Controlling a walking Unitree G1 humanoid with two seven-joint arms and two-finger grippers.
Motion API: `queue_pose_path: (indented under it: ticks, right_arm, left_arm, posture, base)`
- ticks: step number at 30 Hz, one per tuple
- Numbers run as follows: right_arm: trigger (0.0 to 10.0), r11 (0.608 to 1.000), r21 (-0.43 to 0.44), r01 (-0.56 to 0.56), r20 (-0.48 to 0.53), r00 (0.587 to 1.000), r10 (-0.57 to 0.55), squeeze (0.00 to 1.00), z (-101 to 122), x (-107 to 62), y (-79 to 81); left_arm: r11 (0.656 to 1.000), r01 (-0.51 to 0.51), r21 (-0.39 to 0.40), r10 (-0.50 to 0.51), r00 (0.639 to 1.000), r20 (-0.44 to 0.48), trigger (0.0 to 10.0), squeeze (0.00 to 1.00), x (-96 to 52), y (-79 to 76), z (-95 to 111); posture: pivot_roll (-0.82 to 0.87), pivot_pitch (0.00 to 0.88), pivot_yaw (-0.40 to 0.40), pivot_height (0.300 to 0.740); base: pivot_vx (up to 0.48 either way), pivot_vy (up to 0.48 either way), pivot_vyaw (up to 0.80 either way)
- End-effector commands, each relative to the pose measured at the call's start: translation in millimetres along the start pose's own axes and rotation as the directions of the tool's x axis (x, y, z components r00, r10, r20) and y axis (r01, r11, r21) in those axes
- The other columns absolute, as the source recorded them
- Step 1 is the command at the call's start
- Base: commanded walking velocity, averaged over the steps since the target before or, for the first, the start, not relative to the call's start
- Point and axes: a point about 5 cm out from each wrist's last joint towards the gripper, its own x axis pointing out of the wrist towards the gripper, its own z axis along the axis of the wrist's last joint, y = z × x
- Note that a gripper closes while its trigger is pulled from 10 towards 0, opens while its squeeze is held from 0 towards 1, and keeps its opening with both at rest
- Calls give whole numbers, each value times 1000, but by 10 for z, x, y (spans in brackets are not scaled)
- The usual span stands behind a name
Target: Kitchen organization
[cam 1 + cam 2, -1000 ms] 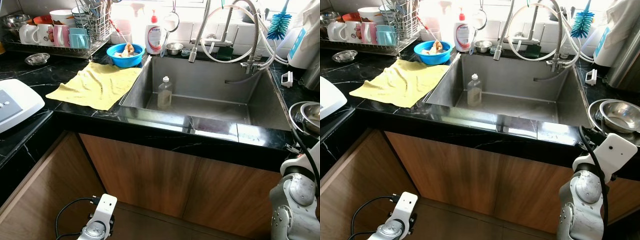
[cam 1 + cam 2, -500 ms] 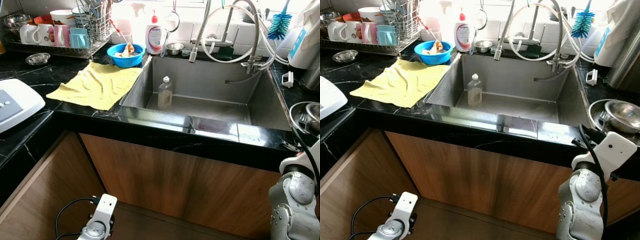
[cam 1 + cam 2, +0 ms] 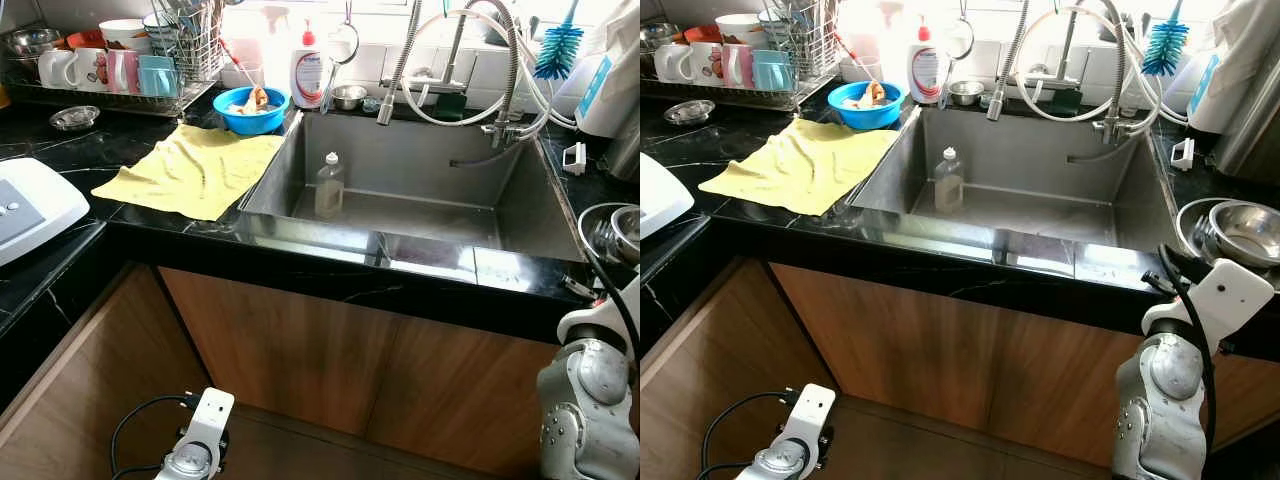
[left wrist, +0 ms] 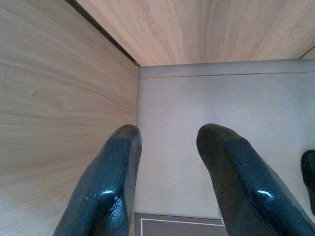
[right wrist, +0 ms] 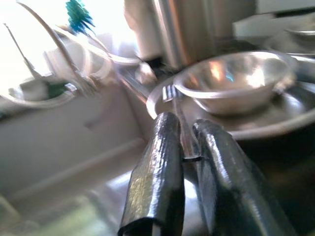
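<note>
My right gripper (image 5: pixel 186 123) is shut on a thin metal fork (image 5: pixel 171 93), whose tines stick out past the fingertips. Just beyond the tines a steel bowl (image 5: pixel 236 81) sits on a round steel plate (image 5: pixel 275 123), on the black counter to the right of the sink. In the eye views my right arm (image 3: pixel 1228 292) is raised at the counter's front edge, beside that bowl (image 3: pixel 1240 228). My left arm (image 3: pixel 205 440) hangs low in front of the cabinet, and its gripper (image 4: pixel 167 135) is open and holds nothing.
A steel sink (image 3: pixel 520 215) holds an upright clear bottle (image 3: pixel 329 186). Left of it lie a yellow cloth (image 3: pixel 195 168), a blue bowl (image 3: pixel 253 110) and a rack of mugs (image 3: pixel 110 70). Faucet hoses (image 3: pixel 480 70) loop behind. Wooden cabinet doors (image 3: pixel 300 350) stand below.
My right arm has edged slightly upward at the counter's edge by the steel bowl. The left arm has stayed where it was.
</note>
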Motion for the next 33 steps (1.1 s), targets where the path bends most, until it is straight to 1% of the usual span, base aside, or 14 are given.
queue_pose_path:
  ticks: [1, 8, 12, 14, 15, 18, 19, 20, 22, 23, 28, 29, 31, 33]
  right_arm:
    - [10000, 995, 75, -60, 39, 998, 58, 0, 91, -3, 101]
    - [10000, 983, 147, -114, 33, 993, 110, 0, 83, -17, 174]
    - [10000, 978, 139, -156, 49, 987, 150, 0, 101, -15, 210]
    - [10000, 977, 100, -188, 50, 982, 184, 0, 105, -12, 238]
    - [10000, 970, 37, -239, 31, 971, 238, 0, 92, 2, 281]
    - [10000, 954, -34, -299, -4, 954, 299, 0, 71, 33, 329]
    - [10000, 954, -34, -299, -4, 954, 299, 0, 71, 33, 329]
    - [10000, 941, -77, -329, -28, 944, 328, 0, 61, 73, 354]
    - [10000, 924, -155, -349, -91, 937, 338, 0, 18, 150, 368]
    - [10000, 907, -201, -370, -107, 929, 355, 0, 19, 217, 386]
    - [10000, 857, -284, -429, -133, 903, 408, 0, 85, 400, 485]
    - [10000, 841, -306, -446, -134, 895, 426, 0, 136, 488, 546]
    - [10000, 831, -321, -454, -133, 891, 435, 0, 172, 542, 588]
    - [10000, 818, -328, -474, -140, 880, 454, 0, 210, 640, 668]
  left_arm:
    - [1000, 1, 2, -1, 1000, -12, 10000, 0, -4, 11, -28]
    - [1000, 0, 3, 0, 1000, -12, 10000, 0, -5, 11, -32]
    - [1000, 0, 3, 0, 1000, -8, 10000, 0, -3, 11, -21]
    - [1000, 0, 2, 0, 1000, -8, 10000, 0, -2, 11, -19]
    - [1000, 1, 2, -1, 1000, -11, 10000, 0, -4, 9, -27]
    - [1000, 2, 1, -2, 1000, -12, 10000, 0, -3, 6, -28]
    - [1000, 2, 1, -2, 1000, -12, 10000, 0, -3, 6, -28]
    - [1000, 2, 0, -2, 1000, -11, 10000, 0, -3, 4, -23]
    - [1000, 2, -2, -2, 1000, -13, 10000, 0, -3, 3, -27]
    - [1000, 2, -3, -3, 1000, -13, 10000, 0, -3, 2, -28]
    - [1000, 3, -4, -3, 1000, -13, 10000, 0, -2, 0, -22]
    - [1000, 3, -6, -3, 1000, -12, 10000, 0, -1, 1, -18]
    - [1000, 3, -8, -3, 1000, -12, 10000, 0, -1, 1, -17]
    - [1000, 3, -8, -3, 1000, -12, 10000, 0, 0, -2, -13]
  posture:
    - [-88, 0, -4, 740]
    - [-87, 0, -4, 740]
    - [-88, 0, -4, 740]
    - [-88, 0, -4, 740]
    - [-88, 0, -4, 740]
    - [-89, 0, -3, 740]
    - [-89, 0, -3, 740]
    - [-91, 0, -4, 740]
    - [-91, 0, -4, 740]
    - [-92, 0, -3, 740]
    - [-93, 0, 0, 740]
    - [-95, 0, 1, 740]
    - [-95, 0, 1, 740]
    - [-95, 0, 1, 740]
  base:
    - [0, 0, 0]
    - [0, 0, 0]
    - [0, 0, 0]
    - [0, 0, 0]
    - [0, 0, 0]
    - [0, 0, 0]
    - [0, 0, 0]
    - [0, 0, 0]
    - [0, 0, 0]
    - [0, 0, 0]
    - [0, 0, 0]
    - [0, 0, 0]
    - [0, 0, 0]
    - [0, 0, 0]
